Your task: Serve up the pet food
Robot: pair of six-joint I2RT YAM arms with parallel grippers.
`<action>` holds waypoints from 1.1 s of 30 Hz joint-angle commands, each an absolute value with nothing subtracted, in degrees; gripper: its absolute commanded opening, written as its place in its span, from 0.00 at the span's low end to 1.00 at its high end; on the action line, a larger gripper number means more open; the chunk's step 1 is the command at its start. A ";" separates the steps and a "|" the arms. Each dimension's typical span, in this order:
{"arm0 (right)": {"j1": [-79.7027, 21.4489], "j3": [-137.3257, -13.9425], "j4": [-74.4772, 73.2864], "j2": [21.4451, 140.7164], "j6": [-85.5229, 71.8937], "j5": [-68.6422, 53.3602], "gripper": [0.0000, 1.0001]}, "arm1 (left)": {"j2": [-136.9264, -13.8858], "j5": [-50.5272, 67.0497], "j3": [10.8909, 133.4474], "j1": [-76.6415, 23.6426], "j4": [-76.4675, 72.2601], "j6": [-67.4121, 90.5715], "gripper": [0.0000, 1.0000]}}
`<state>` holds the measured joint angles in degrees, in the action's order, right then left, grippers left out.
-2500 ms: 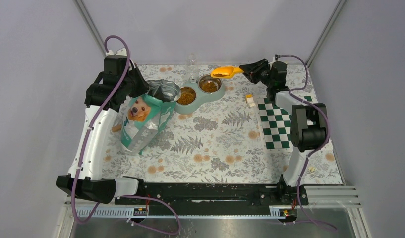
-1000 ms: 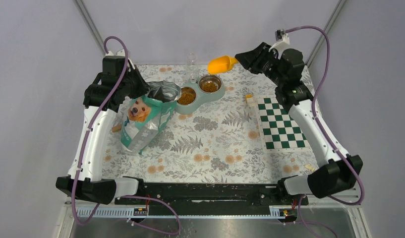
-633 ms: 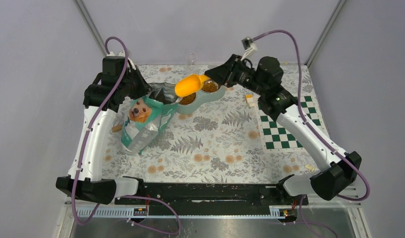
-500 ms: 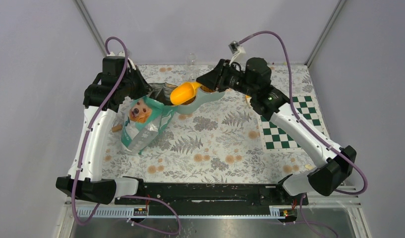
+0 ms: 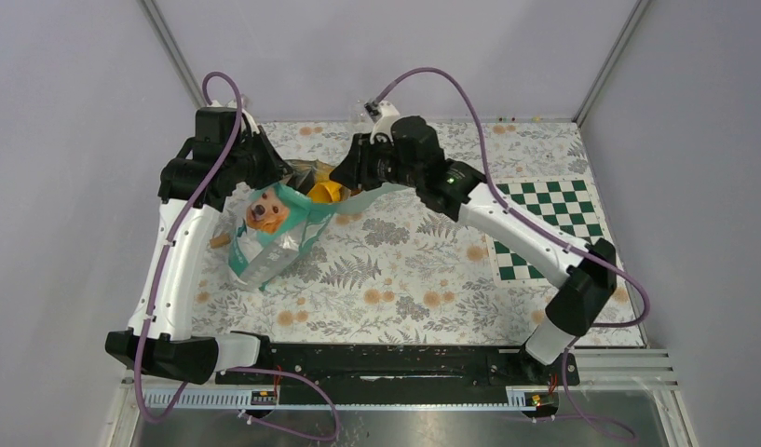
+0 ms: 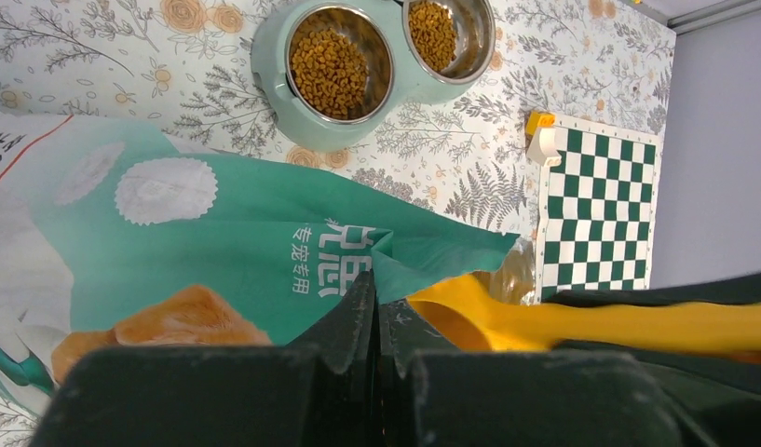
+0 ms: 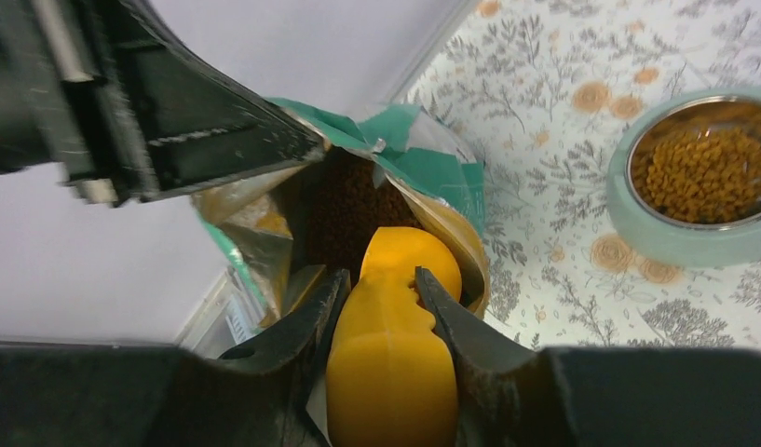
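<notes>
Brown kibble fills both steel bowls of the teal double feeder [image 6: 283, 93]; the pet food [image 6: 332, 67] shows there, and more lies dark inside the open bag [image 7: 350, 216]. The teal-and-white bag [image 5: 274, 228] leans at the left. My left gripper [image 6: 376, 291] is shut on the bag's top edge and holds its mouth open. My right gripper [image 7: 381, 277] is shut on the orange scoop [image 7: 395, 345], whose bowl points down into the bag's mouth [image 5: 322, 191]. The feeder is hidden behind my right arm in the top view.
A green-and-white checkered mat [image 5: 544, 228] lies at the right. A small yellow-and-white block [image 6: 542, 140] sits at its far left corner. The floral cloth [image 5: 404, 279] covers the table.
My right gripper has swung left from above the feeder with the scoop, now emptied, and put it into the bag's mouth. The left gripper has kept its hold on the bag.
</notes>
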<state>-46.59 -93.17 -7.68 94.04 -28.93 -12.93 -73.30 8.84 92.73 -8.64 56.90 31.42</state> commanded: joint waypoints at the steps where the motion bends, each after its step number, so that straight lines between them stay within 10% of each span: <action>1: -49.08 -95.73 -9.93 97.09 -28.89 -9.45 0.00 | -70.97 11.39 93.48 -8.61 50.26 33.17 0.00; 33: -51.33 -84.74 22.73 115.02 -61.79 -28.26 0.00 | -72.04 15.57 89.63 -8.61 45.30 39.11 0.00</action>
<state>-51.51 -88.88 14.96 111.63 -49.93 -21.85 -73.63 10.85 88.38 -8.64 54.89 35.05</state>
